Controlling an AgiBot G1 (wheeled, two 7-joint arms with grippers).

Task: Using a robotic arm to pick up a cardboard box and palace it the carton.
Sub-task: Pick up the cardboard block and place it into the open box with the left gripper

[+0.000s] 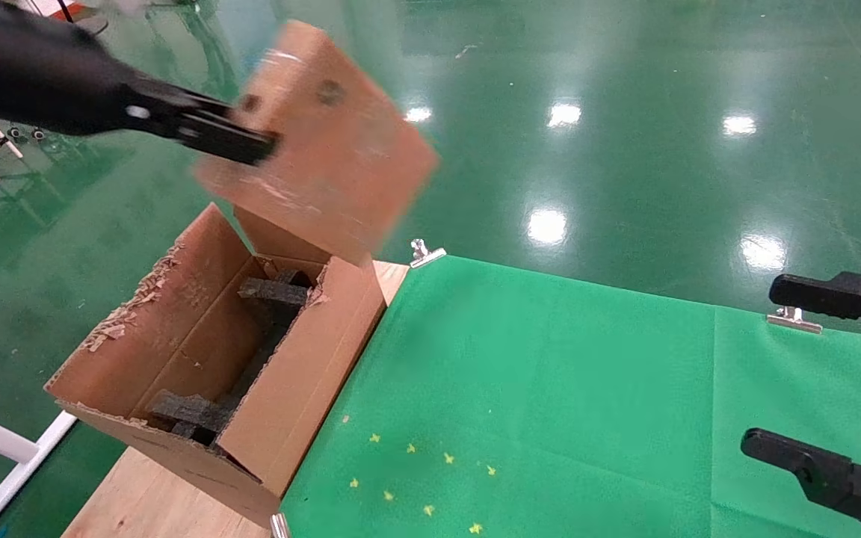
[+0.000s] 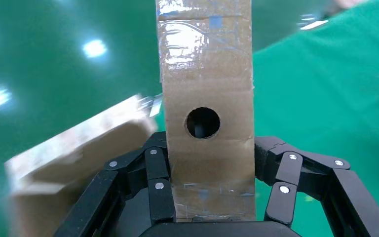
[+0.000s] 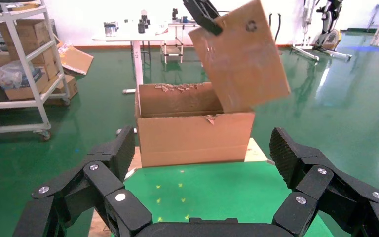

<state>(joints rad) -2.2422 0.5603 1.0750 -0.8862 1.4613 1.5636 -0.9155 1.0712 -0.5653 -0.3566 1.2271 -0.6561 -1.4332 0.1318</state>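
My left gripper [image 1: 255,123] is shut on the small brown cardboard box [image 1: 322,142] and holds it tilted in the air above the far end of the carton [image 1: 199,359]. In the left wrist view the box [image 2: 205,89] with its round hole sits clamped between the black fingers [image 2: 158,182]. The carton is large, open-topped, with ragged torn flaps and black foam pieces [image 1: 273,291] inside. In the right wrist view the box [image 3: 239,57] hangs over the carton [image 3: 192,123]. My right gripper [image 1: 797,373] is open and empty at the right edge of the table; it also shows in the right wrist view [image 3: 202,158].
A green cloth [image 1: 550,403] with small yellow stars covers the table, held by metal clips [image 1: 424,252]. The carton stands on the bare wood [image 1: 146,501] at the table's left end. Shelves with boxes [image 3: 19,59] stand far off on the green floor.
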